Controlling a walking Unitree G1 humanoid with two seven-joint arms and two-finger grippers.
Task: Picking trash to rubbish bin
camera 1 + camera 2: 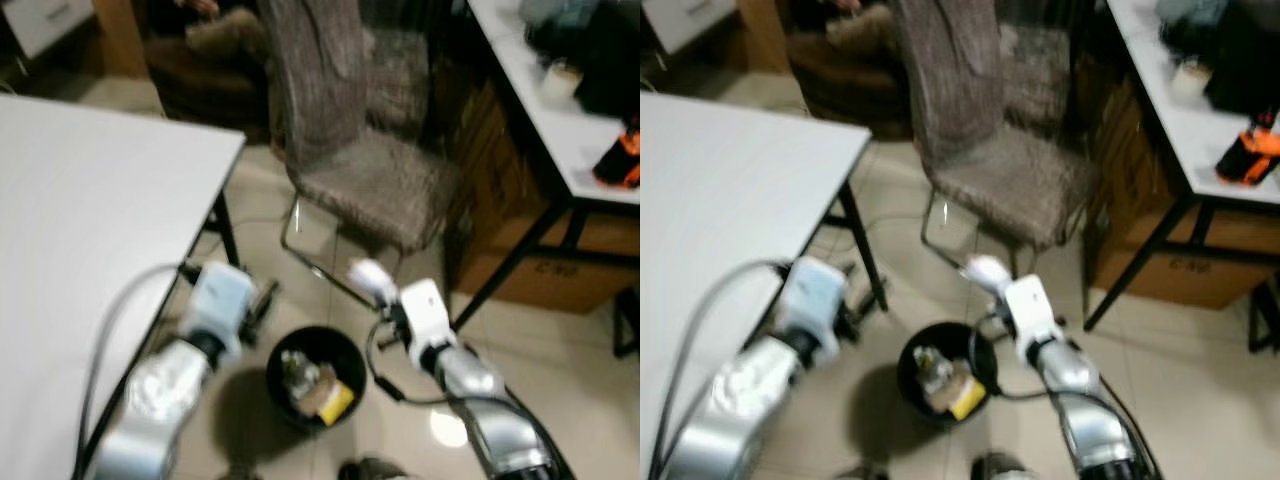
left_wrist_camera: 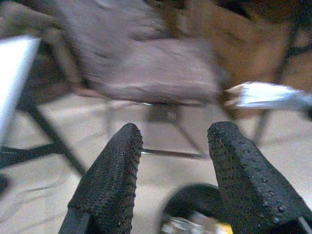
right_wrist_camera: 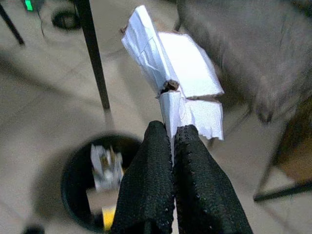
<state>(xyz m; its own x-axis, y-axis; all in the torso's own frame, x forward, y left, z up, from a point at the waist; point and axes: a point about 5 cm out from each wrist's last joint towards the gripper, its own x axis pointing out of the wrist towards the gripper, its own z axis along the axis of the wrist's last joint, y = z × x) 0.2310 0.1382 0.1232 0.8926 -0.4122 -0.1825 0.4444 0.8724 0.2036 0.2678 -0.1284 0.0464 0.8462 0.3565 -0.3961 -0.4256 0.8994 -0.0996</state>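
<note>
- Right gripper: fingers pressed together on a crumpled white paper, clamped at its lower edge. In the head views it sits above the tiled floor, just beside the rim of the rubbish bin, on the side towards the chair.
- Rubbish bin: black, round, standing on the floor near the white table corner leg; holds trash including a yellow item.
- Left gripper: fingers spread wide, nothing between them; positioned by the table's right edge, just beside the bin.
- Chair: grey fabric, metal frame, beyond the bin.
- Second table: white, at the far right; an orange and black object lies on its edge.
</note>
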